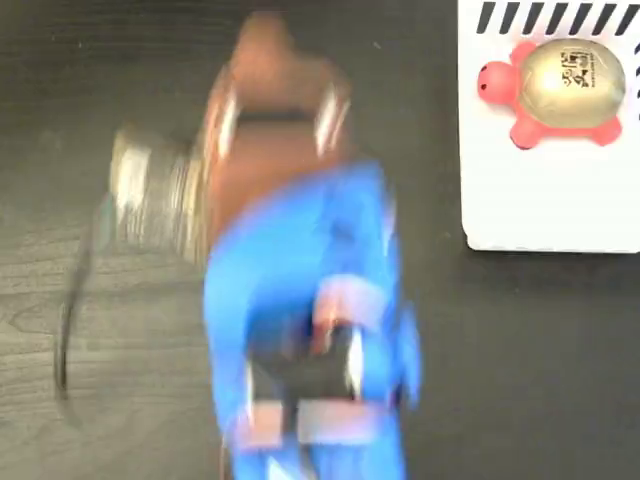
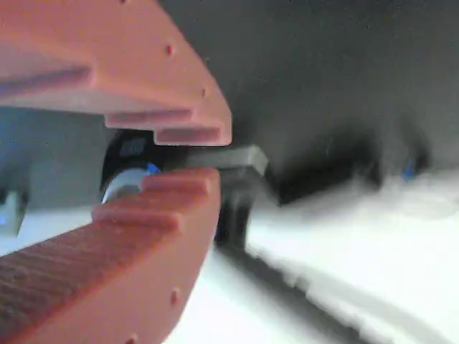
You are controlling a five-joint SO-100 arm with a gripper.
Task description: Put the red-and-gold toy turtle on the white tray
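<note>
The red-and-gold toy turtle [image 1: 560,90] lies on the white tray [image 1: 540,200] at the top right of the fixed view, just below the tray's black stripes, with its coral head pointing left. My gripper [image 1: 265,35] is at the top centre, well left of the tray, on the motion-blurred blue and brown arm. In the wrist view the two orange-red fingers [image 2: 172,86] of my gripper [image 2: 211,158] stand almost together. Only a thin gap shows at their tips, and nothing is between them. The turtle does not show in the wrist view.
The dark wood-grain table [image 1: 520,360] surrounds the tray. A blurred silvery part [image 1: 150,200] and a dark cable [image 1: 70,320] sit left of the arm. A blurred white surface [image 2: 358,244] fills the lower right of the wrist view.
</note>
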